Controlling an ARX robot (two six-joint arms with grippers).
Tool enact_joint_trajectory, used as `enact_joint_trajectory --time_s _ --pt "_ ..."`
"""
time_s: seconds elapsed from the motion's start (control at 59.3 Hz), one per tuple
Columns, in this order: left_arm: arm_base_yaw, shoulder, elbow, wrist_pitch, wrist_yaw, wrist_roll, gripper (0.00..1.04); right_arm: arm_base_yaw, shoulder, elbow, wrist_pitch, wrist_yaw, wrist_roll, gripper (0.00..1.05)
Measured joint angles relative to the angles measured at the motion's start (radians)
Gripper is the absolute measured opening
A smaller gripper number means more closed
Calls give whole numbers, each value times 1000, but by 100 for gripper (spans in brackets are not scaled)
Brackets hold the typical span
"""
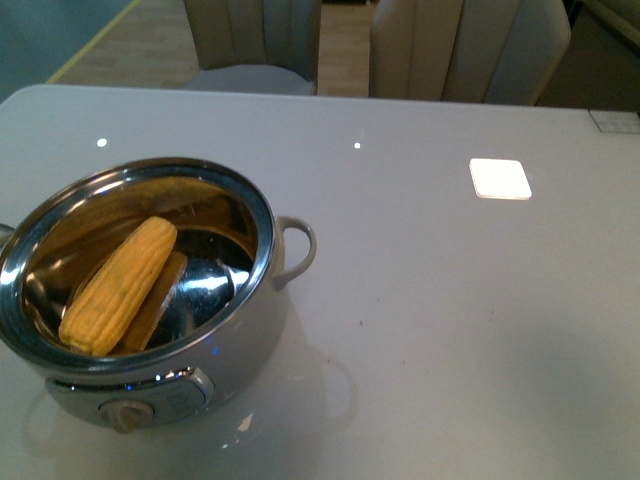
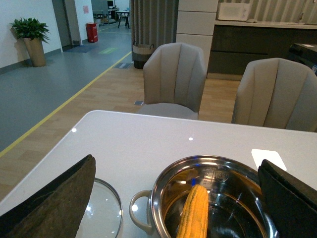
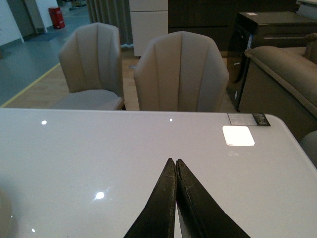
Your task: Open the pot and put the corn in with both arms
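1. Left black two-fingered gripper [image 2: 178, 198] is held level, spread wide, short of the pot; right black gripper [image 3: 176, 166] is sitting pressed together, empty.
2. Yellow tapered corn cob [image 1: 120, 285] is lying tilted inside the lidless cream-white round pot [image 1: 250, 330] with shiny steel bowl.

A: Where is the pot [image 1: 150, 300]?
B: On the table [image 1: 430, 330], at eight o'clock, lid [image 2: 101, 213] beside it.
A: And the corn [image 1: 118, 286]?
B: Inside, leaning against the wall, tip toward one o'clock.
A: Anything else?
B: Two chairs [image 1: 465, 45] behind at twelve; a square pad [image 1: 500, 178] at two.
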Motion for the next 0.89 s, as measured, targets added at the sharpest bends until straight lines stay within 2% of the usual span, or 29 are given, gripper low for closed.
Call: enact_joint_trajectory --time_s 0.135,0.405,0.894 --pt "0 0 0 0 0 0 98 -1 -42 -51 16 0 -2 2" --pt "0 0 0 0 0 0 98 -2 -261 -57 -185 -3 -3 2" --pt "0 0 0 0 0 0 98 -2 -508 -57 -419 -3 -3 2"
